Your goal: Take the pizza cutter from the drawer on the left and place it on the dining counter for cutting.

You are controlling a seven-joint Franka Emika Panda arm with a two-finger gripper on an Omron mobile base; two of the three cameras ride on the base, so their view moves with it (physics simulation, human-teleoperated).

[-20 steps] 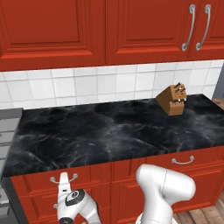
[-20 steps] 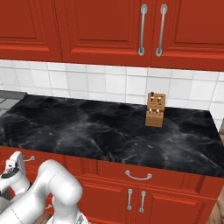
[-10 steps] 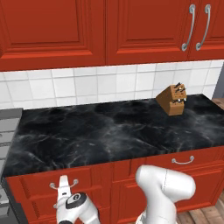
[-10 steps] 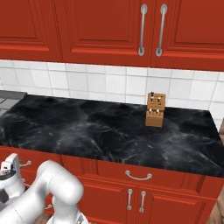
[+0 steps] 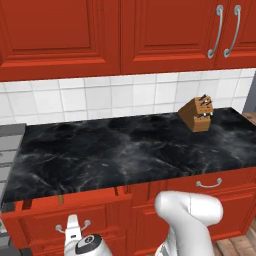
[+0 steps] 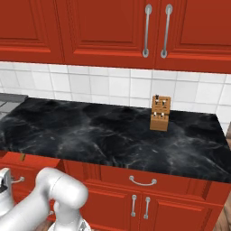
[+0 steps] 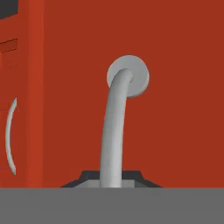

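Under the black marble tabletop (image 5: 125, 150), the drawer (image 5: 45, 220) on the left now stands slightly ajar, its front pulled proud of the neighbouring fronts. The claw (image 7: 110, 181) has clamped shut on the drawer's curved silver handle (image 7: 114, 127). The pizza cutter is presumably inside, hidden until the drawer slides further.

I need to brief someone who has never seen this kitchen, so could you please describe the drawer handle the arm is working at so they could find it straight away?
Start at the black marble counter under the red wall cupboards, then drop to the red drawer front below its left end. The curved silver bar handle there is the one; unlike the matching handle on the right-hand drawer, it has the gripper shut on it.
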